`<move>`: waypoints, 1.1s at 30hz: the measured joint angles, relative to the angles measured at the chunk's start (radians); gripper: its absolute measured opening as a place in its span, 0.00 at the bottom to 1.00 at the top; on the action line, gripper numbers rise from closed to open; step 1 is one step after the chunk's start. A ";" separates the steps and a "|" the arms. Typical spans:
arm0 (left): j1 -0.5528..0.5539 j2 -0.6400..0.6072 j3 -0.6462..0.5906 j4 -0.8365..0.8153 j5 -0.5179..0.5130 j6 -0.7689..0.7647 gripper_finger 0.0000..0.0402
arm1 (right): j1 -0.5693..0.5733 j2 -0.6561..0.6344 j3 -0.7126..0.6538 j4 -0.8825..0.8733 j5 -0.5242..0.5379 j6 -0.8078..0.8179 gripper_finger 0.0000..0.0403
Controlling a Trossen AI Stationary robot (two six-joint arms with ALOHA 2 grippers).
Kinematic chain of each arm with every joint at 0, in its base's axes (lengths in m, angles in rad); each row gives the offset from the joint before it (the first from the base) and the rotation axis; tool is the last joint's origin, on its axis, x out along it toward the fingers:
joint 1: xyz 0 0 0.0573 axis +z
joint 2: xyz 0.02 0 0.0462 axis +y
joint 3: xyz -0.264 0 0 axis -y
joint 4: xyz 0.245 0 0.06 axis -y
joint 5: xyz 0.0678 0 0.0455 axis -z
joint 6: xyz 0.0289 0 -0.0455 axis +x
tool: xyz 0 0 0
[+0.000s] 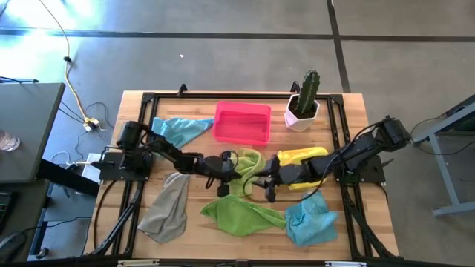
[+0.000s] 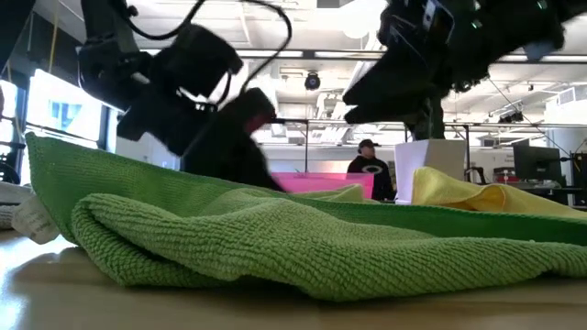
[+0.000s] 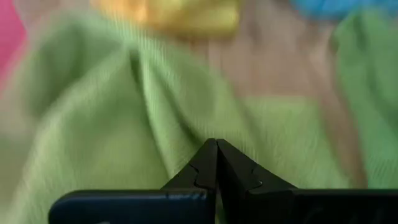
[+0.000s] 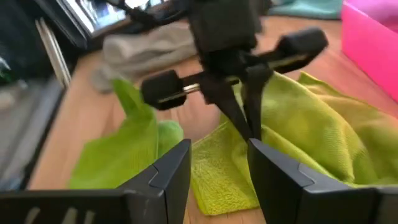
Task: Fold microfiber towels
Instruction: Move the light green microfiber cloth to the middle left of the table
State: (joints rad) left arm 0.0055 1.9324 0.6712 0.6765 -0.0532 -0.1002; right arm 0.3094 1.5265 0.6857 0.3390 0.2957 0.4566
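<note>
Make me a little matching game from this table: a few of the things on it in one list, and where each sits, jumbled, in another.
Things:
1. pink tray
2. grey towel
3. potted cactus
4. yellow towel

Places:
A. near edge, on the left arm's side
B. far edge, middle
C. under the right arm
D. far edge, right of the tray

Pairs: 1-B, 2-A, 3-D, 4-C

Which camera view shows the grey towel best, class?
The high view: the grey towel lies whole and crumpled at the table's front left. The right wrist view catches it only partly, behind the left gripper. The low view shows just a bit of it at the left edge, and the left wrist view none of it.
</note>
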 joint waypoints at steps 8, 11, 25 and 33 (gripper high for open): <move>-0.009 -0.051 0.008 -0.257 -0.017 -0.078 0.00 | 0.005 0.098 0.256 -0.456 0.075 -0.041 0.37; -0.021 -0.090 0.008 -0.350 -0.020 -0.081 0.00 | 0.005 0.128 0.317 -0.569 0.092 -0.038 0.37; -0.045 -0.360 -0.002 -1.041 -0.080 -0.163 0.00 | -0.021 0.152 0.373 -0.710 0.119 -0.009 0.37; -0.044 -0.445 -0.008 -1.490 -0.175 -0.274 0.00 | -0.024 0.151 0.373 -0.724 0.118 -0.009 0.37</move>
State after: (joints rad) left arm -0.0387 1.4877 0.6630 -0.8133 -0.2283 -0.3745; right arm 0.2859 1.6776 1.0584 -0.3854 0.4141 0.4480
